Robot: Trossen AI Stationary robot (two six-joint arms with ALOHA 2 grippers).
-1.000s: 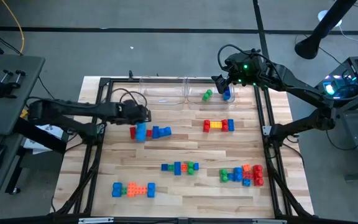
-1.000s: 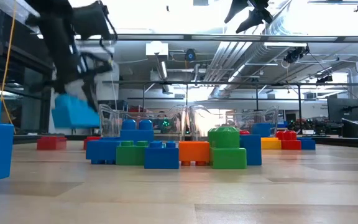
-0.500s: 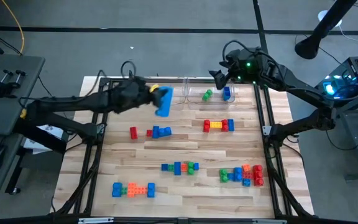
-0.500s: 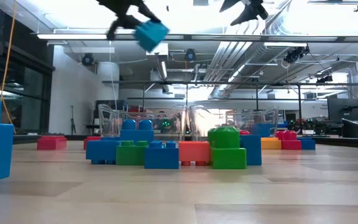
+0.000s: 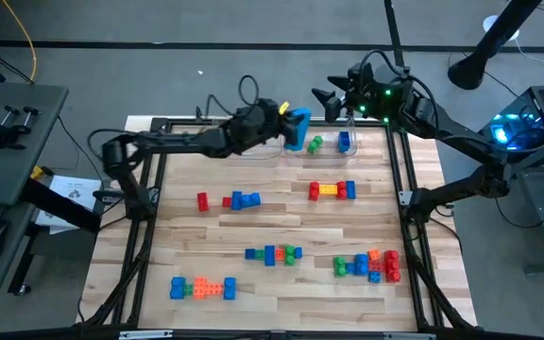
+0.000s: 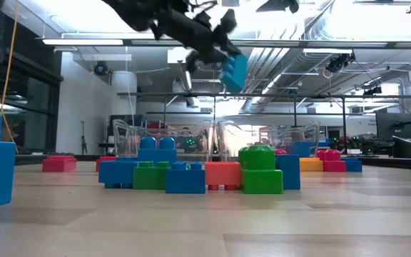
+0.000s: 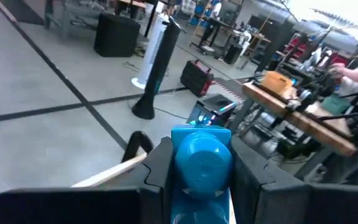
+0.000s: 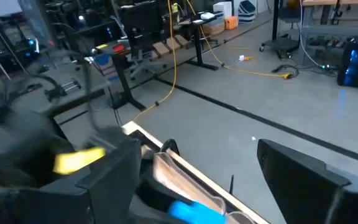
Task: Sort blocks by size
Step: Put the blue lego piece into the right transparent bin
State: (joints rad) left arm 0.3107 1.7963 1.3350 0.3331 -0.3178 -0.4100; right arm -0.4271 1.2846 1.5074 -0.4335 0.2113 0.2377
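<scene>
My left gripper (image 5: 286,123) is shut on a blue brick (image 5: 298,127) high above the clear bins (image 5: 253,144) at the table's far edge. The brick also shows in the low view (image 6: 234,69) and the left wrist view (image 7: 201,157). My right gripper (image 5: 333,99) is open and empty, high over the right-hand bin. A green block (image 5: 314,144) and a blue block (image 5: 345,142) lie in that bin. More blocks rest on the table in rows and clusters. My left gripper pinches the blue brick's two opposite sides (image 7: 178,163) between its two fingers (image 7: 157,171). The fingers come nearly level from the table's left. The brick is lifted clear and tilted, sticking out past the fingertips (image 6: 228,66).
On the table lie a red block (image 5: 202,200), a red-and-blue piece (image 5: 242,200), a red-yellow-blue row (image 5: 332,191), a blue-green row (image 5: 273,254), a mixed cluster (image 5: 366,264) and a blue-orange row (image 5: 203,288). A dark frame (image 5: 406,198) borders the table.
My left gripper has lifted the blue brick off the table's left middle and carried it up, toward the far edge and to the right, until it is over the bins; the brick has tipped on the way. My right gripper has drifted slightly toward the far edge, still open.
</scene>
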